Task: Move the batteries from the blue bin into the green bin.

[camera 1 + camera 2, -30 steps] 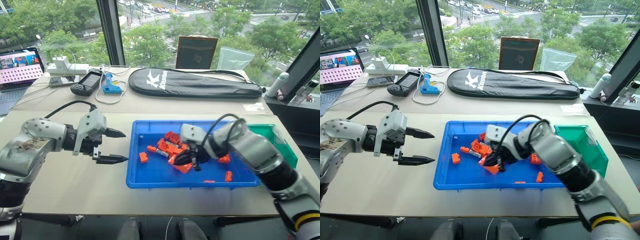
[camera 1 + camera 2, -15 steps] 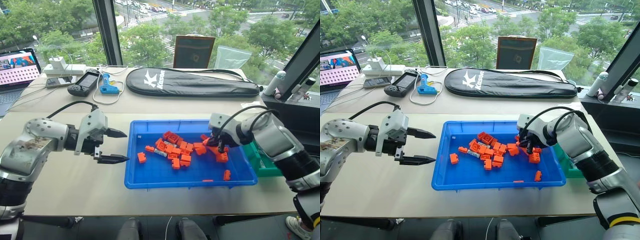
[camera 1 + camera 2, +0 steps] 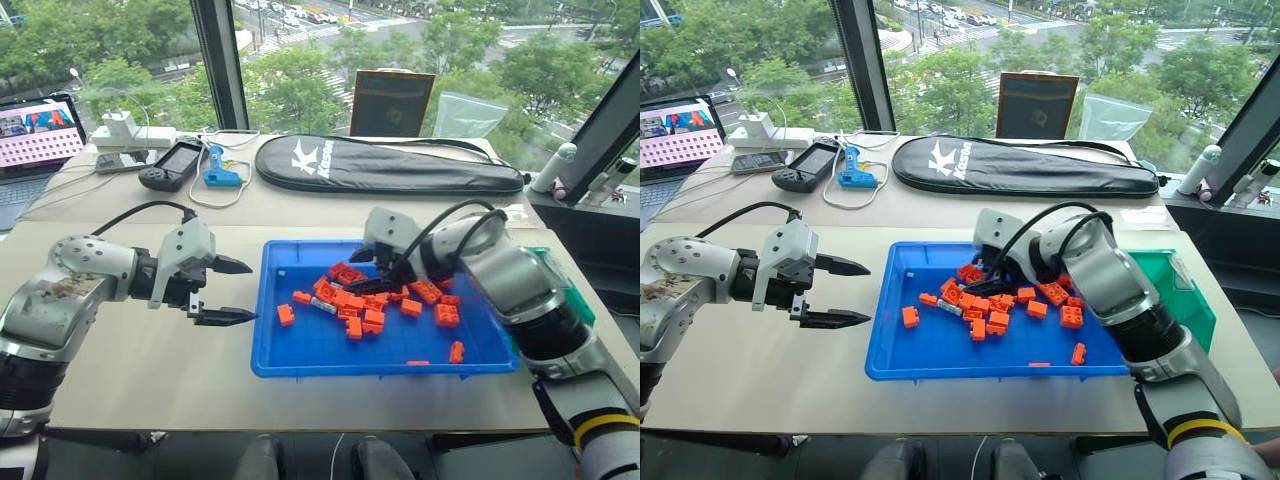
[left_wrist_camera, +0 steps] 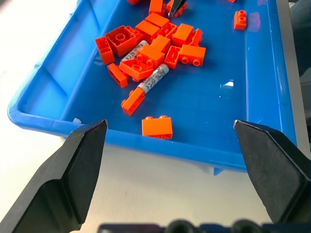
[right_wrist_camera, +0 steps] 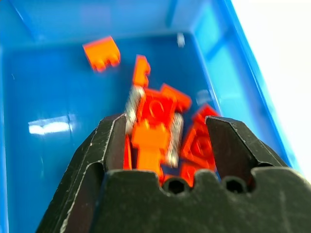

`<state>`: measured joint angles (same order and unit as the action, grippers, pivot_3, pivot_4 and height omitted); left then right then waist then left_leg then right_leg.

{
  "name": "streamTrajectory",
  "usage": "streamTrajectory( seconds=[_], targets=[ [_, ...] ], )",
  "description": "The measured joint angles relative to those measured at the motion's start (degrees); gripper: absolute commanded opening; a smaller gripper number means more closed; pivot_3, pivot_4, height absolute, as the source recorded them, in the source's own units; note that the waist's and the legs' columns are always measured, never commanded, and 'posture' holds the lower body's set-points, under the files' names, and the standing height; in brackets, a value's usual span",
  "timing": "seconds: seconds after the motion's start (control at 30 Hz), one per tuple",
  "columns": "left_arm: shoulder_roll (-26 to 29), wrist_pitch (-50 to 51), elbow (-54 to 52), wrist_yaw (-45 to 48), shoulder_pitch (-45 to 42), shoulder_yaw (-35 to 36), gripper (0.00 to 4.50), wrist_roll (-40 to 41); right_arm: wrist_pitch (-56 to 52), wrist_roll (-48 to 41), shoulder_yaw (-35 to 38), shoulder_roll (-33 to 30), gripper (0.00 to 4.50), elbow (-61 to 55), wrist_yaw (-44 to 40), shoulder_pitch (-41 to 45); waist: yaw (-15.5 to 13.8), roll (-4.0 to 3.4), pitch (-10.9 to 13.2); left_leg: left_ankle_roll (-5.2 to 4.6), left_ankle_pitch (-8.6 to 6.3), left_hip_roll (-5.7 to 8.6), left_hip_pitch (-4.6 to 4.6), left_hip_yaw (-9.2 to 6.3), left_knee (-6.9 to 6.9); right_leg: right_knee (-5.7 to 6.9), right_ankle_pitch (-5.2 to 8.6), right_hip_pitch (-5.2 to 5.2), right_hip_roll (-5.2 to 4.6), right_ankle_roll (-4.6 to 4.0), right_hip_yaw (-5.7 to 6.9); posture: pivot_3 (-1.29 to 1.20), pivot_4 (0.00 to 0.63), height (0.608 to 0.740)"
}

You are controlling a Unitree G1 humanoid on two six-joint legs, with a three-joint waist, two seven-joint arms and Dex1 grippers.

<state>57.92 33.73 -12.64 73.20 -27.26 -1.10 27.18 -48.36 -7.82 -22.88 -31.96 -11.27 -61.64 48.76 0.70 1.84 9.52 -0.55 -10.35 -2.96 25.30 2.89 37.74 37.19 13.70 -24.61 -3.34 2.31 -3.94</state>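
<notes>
The right gripper [image 5: 163, 138] hangs open and empty over the brick pile [image 3: 365, 305] in the blue bin [image 3: 290, 355]. Two batteries [image 5: 132, 108] lie just ahead between its fingers, half under bricks. They look small, stiff, smooth and likely slippery, so take one across its middle. The left gripper [image 3: 222, 291] is open too, empty, beside the bin. The green bin [image 3: 1185, 290] waits behind the right arm.

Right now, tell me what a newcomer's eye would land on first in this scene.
The bright blue bin in the middle of the beige table, with a heap of orange bricks and slim silver batteries mixed in. Next, the right gripper, jaws open, poised over that heap, and the left gripper open beside the bin's left rim. The green bin sits at the blue bin's right end.
</notes>
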Motion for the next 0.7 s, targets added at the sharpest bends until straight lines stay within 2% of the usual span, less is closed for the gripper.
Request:
streamTrajectory(
  seconds=[0.2, 0.7],
  targets=[
    [0.0, -0.2, -0.1, -0.1, 0.0, 0.0, 4.50, -0.2, -4.2, -0.2, -5.2, 3.2, 3.07, -1.6, 2.3, -1.0, 0.0, 0.00, 0.0, 0.00, 0.00, 0.00, 0.00, 0.00, 0.00, 0.01, -0.01, -0.01, 0.01, -0.01, 0.00, 0.00, 0.150, 0.733],
    [0.0, -0.1, -0.4, -0.6, 0.0, 0.0, 4.50, -0.1, -4.4, 3.3, -10.1, 3.5, 3.07, 4.4, 7.1, -1.9, 0.1, 0.00, 0.0, 0.00, 0.00, 0.00, 0.00, -0.01, 0.00, 0.01, 0.00, -0.01, 0.01, -0.01, 0.00, 0.00, 0.150, 0.733]
  ],
)
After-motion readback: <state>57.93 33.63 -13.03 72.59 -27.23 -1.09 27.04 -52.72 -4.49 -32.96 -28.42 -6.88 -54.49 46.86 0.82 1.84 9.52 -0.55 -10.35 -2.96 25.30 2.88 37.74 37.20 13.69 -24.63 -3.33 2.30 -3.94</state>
